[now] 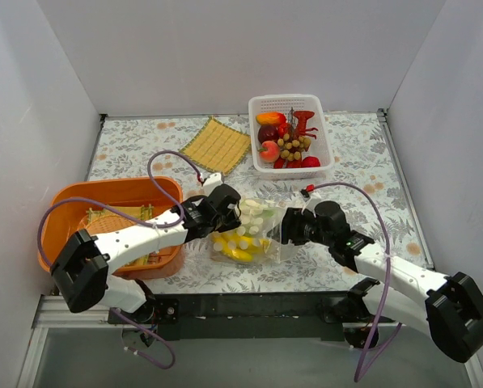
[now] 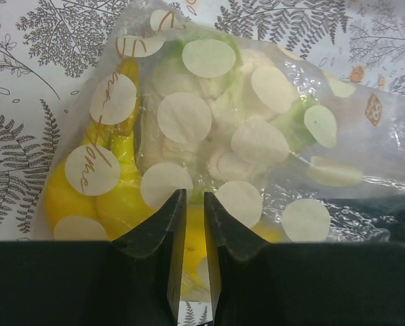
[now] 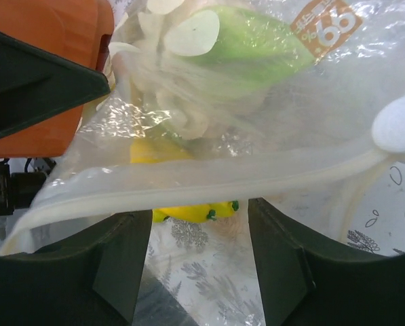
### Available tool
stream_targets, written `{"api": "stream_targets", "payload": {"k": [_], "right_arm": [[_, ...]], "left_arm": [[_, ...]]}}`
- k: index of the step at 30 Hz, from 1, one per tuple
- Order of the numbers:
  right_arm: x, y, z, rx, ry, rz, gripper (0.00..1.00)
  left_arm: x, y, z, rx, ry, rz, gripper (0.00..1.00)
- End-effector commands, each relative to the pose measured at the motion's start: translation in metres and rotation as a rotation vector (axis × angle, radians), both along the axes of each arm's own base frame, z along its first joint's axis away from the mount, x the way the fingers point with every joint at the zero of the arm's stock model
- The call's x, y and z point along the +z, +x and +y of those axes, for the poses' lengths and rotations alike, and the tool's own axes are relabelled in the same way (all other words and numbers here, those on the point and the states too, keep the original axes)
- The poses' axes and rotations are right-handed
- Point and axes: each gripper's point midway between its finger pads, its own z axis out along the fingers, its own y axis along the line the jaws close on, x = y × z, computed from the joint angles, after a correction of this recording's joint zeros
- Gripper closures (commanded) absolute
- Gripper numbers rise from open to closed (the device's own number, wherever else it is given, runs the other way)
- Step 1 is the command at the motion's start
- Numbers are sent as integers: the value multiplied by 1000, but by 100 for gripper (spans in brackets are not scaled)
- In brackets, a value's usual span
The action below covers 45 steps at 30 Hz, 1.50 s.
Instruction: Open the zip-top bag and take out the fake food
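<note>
The zip-top bag (image 1: 256, 230), clear with white dots, lies on the table between my two grippers. Through it show the yellow banana bunch (image 1: 237, 250) and the green-white leafy vegetable (image 2: 222, 109). My left gripper (image 1: 227, 213) is at the bag's left end. In the left wrist view its jaws (image 2: 194, 197) are nearly together above the bag's film (image 2: 256, 142), with the bananas (image 2: 117, 197) behind. My right gripper (image 1: 284, 229) is at the bag's right end, open. In the right wrist view (image 3: 199, 210) the bag's white zip strip (image 3: 270, 173) runs across just past its fingertips.
A white slotted basket (image 1: 290, 99) at the back right holds toy fruit and a red lobster. An orange bin (image 1: 71, 202) stands at the left and also shows in the right wrist view (image 3: 60, 41). A woven yellow mat (image 1: 217, 145) lies at the back.
</note>
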Motion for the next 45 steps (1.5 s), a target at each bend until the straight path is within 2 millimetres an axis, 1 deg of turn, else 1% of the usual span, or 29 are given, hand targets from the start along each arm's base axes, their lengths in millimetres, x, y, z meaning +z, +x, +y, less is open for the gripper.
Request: {"api": "stream_targets", "payload": {"k": [1,3,5,6,7,8,9,10,12,13,14,16,18,19,20,21,22,24,25,26,27,31,32,37,40,41,42,43,45], "right_arm": [[9,3,14,39,90,-42,32],[16,10,15,15,127,-88,29],[13,9,13,-8,147,-89,26],[19,14,13,-28,169,-120,25],[20,15,12,-42,177,-127,24],[18,16,10,-59,184,-124,23],[20,21,7,-90,189,-141,23],[20,22,6,-103,191,-145,22],[18,29,2,-145,184,-148,22],[21,31,2,-154,195,-161,22],[20,32,2,-165,197,-160,22],[23,38,2,-189,214,-172,22],[20,41,2,-201,222,-171,22],[20,42,4,-201,225,-173,22],[16,44,6,-200,223,-163,23],[15,46,8,-199,221,-155,23],[18,49,12,-197,229,-154,23],[12,51,18,-187,220,-136,24],[14,53,22,-182,223,-139,24],[10,53,25,-178,214,-132,24],[10,54,26,-178,212,-136,24],[9,55,31,-172,213,-148,24],[5,54,32,-171,209,-141,23],[5,55,38,-160,216,-139,21],[7,60,46,-153,217,-133,21],[2,61,48,-153,210,-122,20],[6,64,51,-155,218,-126,20],[1,65,52,-158,208,-115,20],[0,69,55,-162,211,-108,20]], "left_arm": [[-15,6,6,46,29,-1,85],[-20,8,7,66,28,-1,86],[-17,8,7,66,14,-8,88],[-6,10,6,66,-6,-34,88],[5,14,5,70,-18,-59,87],[13,17,5,76,-24,-81,82],[19,21,8,94,-13,-103,80],[30,28,4,93,-15,-125,79],[33,36,4,97,2,-123,78],[25,42,3,100,32,-113,78],[30,48,0,111,31,-119,78],[28,55,1,127,42,-119,78],[28,66,-3,126,44,-136,78],[27,70,-3,131,53,-138,78],[17,75,-2,132,82,-125,79],[16,80,-5,132,85,-126,80],[13,82,-7,128,91,-119,84],[-4,81,-9,112,110,-81,87],[-10,78,-10,110,111,-66,89],[-13,78,-11,109,103,-61,90],[-25,73,-7,107,117,-42,90],[-42,65,-4,98,127,-5,93],[-44,63,-4,95,126,-1,93],[-48,56,-5,81,108,19,96],[-47,53,-7,69,86,23,97],[-47,52,-7,69,84,24,97],[-47,52,-7,67,80,26,97],[-48,51,-8,61,79,30,97],[-49,49,-9,57,67,37,97]]}}
